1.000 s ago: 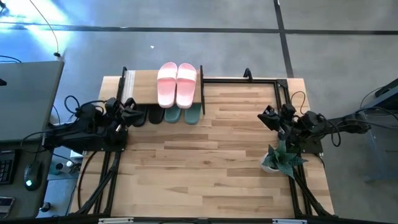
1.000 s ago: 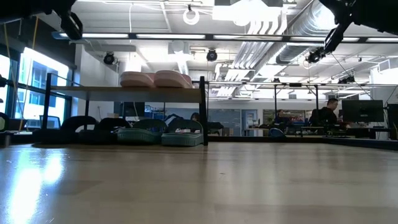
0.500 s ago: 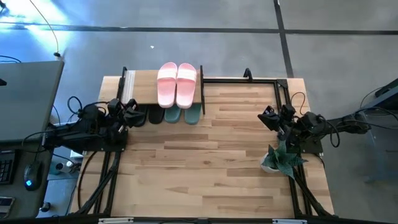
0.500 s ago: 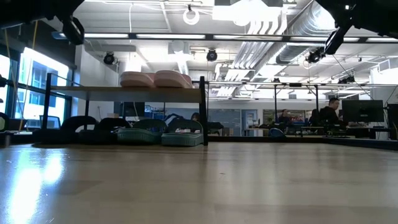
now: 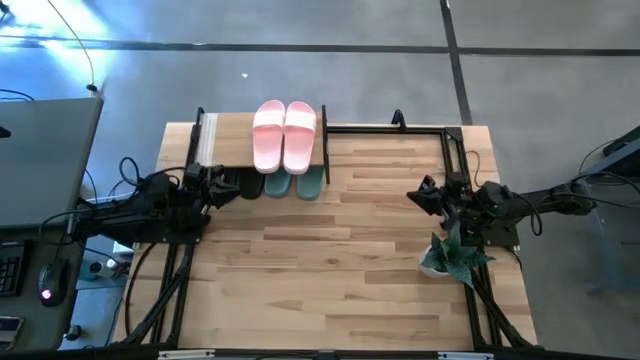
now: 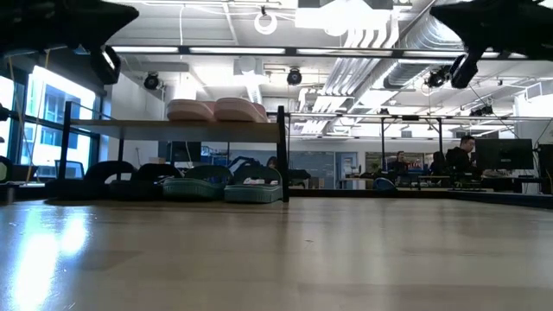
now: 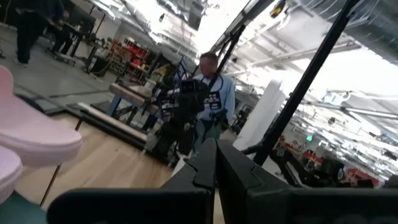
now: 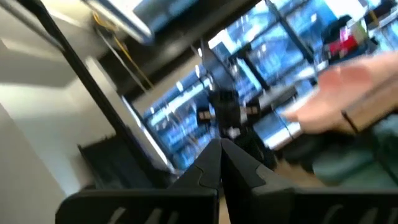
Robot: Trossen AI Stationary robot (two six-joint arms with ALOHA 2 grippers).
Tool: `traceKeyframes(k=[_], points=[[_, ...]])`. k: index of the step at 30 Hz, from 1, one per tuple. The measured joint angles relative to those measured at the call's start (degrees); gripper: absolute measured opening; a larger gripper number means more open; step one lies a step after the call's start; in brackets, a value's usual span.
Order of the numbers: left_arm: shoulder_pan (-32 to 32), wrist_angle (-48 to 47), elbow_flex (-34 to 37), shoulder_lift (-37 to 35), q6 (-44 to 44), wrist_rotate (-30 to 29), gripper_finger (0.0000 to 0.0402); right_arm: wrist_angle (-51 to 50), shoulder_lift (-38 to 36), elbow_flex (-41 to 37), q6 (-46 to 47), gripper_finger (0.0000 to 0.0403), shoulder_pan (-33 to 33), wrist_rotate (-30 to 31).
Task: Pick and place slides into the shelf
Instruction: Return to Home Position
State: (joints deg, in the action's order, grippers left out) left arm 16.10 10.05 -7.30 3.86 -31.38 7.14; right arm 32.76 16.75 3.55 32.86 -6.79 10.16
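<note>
While slides (image 5: 285, 135) rest in shelf (image 5: 228, 140), left pincer (image 5: 218, 186) and right pincer (image 5: 415, 195) closed, empty

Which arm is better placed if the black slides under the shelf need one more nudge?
Left. The left gripper is right beside the black slides at the shelf; the right gripper is across the table, beyond the green slides.

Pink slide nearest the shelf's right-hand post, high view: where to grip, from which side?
Probably the wide strap, from straight above, jaws across it. The pink slide lies flat, sole down, on the shelf top board with nothing over it; its twin and the black post crowd its sides.
</note>
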Motion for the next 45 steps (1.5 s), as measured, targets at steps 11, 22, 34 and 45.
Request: traceKeyframes(k=[11,22,34,45], points=[[0.00,-10.79,0.47,0.02,3.15,-0.13,0.0000,-14.93,0.01,0.00,-1.64,0.0000,0.00,-0.73],[0.00,-22.83,0.47,0.02,9.28,-8.21,0.0001,-27.93,0.02,0.00,-24.55,0.0000,0.00,5.13],[0.00,-34.08,0.27,0.04,9.12,-13.35,0.0001,-35.39,0.04,0.00,-24.64,0.0000,0.00,11.94],[0.00,-34.08,0.25,0.04,9.07,-12.82,0.0001,-35.41,0.04,0.00,-22.78,0.0000,0.00,10.74]])
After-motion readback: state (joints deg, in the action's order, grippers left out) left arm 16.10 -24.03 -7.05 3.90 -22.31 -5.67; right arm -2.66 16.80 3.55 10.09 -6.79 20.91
